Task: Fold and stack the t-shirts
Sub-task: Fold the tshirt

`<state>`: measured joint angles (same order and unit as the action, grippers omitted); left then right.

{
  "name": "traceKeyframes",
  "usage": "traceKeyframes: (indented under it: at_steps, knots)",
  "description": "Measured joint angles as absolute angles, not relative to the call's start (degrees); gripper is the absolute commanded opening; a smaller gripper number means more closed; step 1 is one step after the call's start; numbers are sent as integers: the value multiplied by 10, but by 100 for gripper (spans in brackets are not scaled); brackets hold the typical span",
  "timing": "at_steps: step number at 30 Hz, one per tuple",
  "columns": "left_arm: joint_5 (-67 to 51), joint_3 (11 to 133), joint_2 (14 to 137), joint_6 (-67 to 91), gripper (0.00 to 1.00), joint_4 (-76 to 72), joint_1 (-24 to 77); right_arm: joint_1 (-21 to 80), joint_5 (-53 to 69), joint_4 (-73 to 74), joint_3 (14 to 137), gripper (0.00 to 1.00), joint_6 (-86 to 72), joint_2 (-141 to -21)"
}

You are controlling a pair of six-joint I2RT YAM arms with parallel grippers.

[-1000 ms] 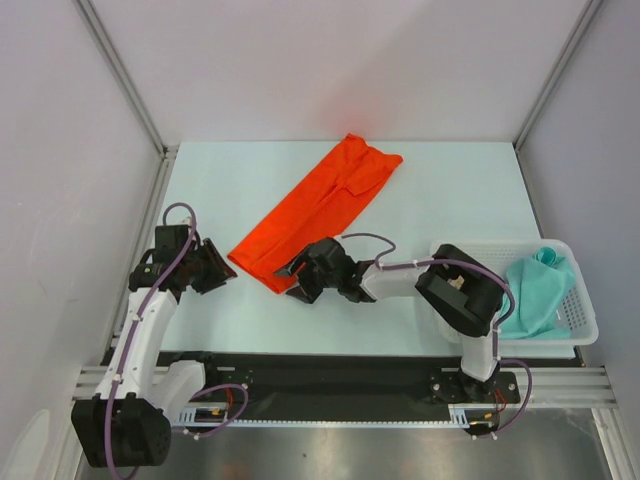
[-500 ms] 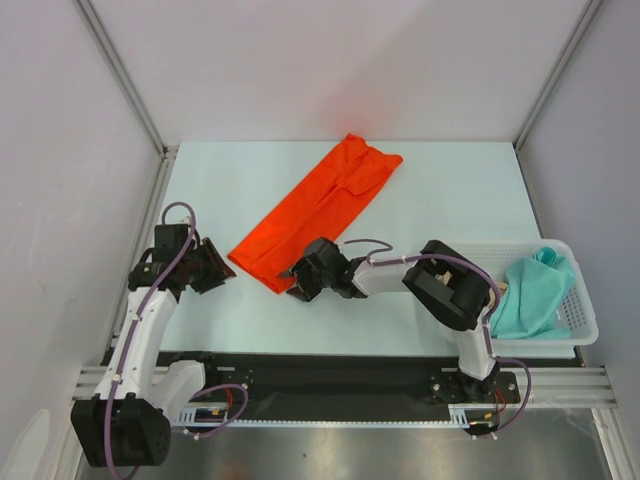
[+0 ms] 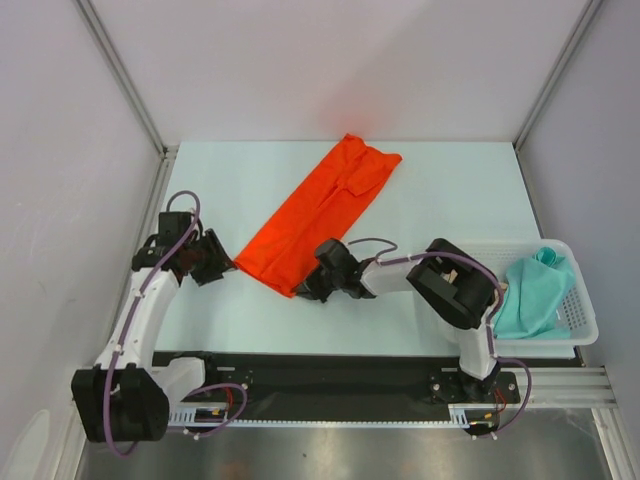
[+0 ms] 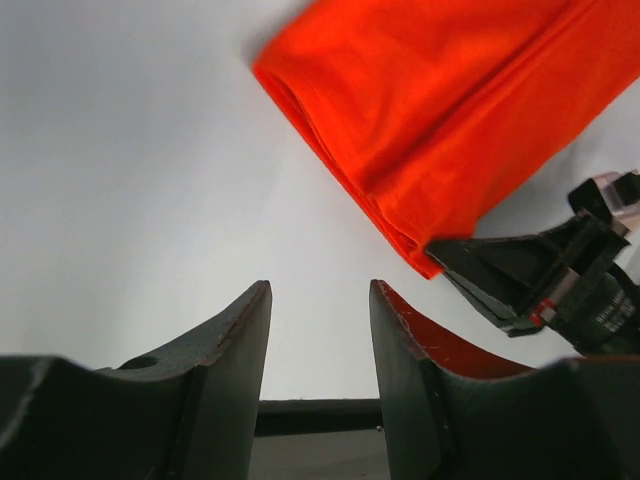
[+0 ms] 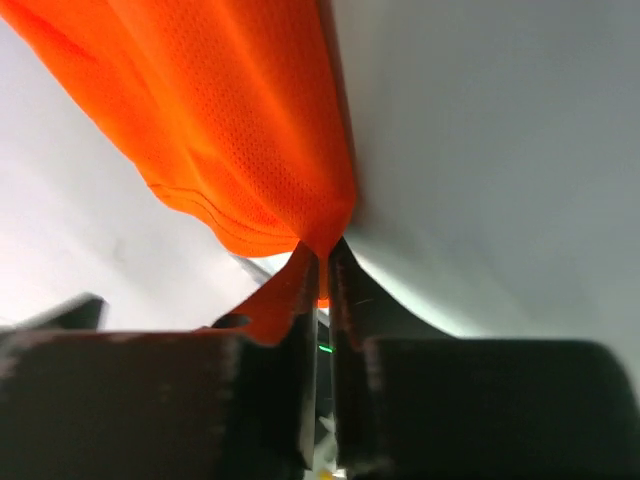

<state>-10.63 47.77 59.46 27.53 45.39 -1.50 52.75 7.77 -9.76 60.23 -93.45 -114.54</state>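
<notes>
A pale desk (image 3: 450,190) sits between plain grey-white walls (image 3: 330,60). The orange shirt (image 3: 320,205) lies diagonally across it, folded long. The right gripper (image 3: 306,290) pinches its near corner. The left gripper (image 3: 222,265) is partly open and empty, just beside it. A teal shirt (image 3: 535,290) sits in the white basket (image 3: 585,325) at the desk's right.

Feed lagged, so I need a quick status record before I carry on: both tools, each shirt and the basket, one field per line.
left tool: open, holding nothing, just off the near-left corner of the orange shirt
right tool: shut on the near corner of the orange shirt
orange shirt: folded into a long strip, lying diagonally on the table
teal shirt: bunched in the white basket at the right edge
beige shirt: not in view
stack: not started
</notes>
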Motion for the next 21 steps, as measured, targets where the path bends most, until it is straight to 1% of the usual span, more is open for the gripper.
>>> traceKeyframes:
  at_steps: [1, 2, 5, 8, 12, 14, 16, 18, 20, 21]
  knots:
    - [-107, 482, 606, 272, 50, 453, -15, 519, 88, -95, 585, 1, -910, -1131]
    - [-108, 484, 618, 269, 50, 449, -15, 512, 95, -91, 570, 0, -889, -1119]
    - [-114, 484, 643, 264, 51, 446, -13, 479, 114, -69, 515, 0, -796, -1065]
    - [-123, 484, 655, 265, 52, 439, 11, 449, 127, -52, 447, 0, -706, -997]
    - [-139, 482, 667, 283, 54, 412, 108, 417, 129, 18, 354, 0, -595, -872]
    - [-144, 470, 674, 298, 55, 383, 163, 406, 125, 68, 331, 0, -553, -822]
    - [-161, 439, 684, 321, 55, 343, 213, 399, 113, 124, 312, 5, -511, -761]
    - [-174, 409, 696, 336, 54, 317, 237, 398, 103, 164, 298, 13, -488, -711]
    - [-180, 389, 718, 345, 55, 302, 260, 394, 92, 201, 282, 25, -476, -649]
    - [-182, 386, 731, 347, 54, 299, 270, 388, 90, 213, 273, 32, -471, -619]
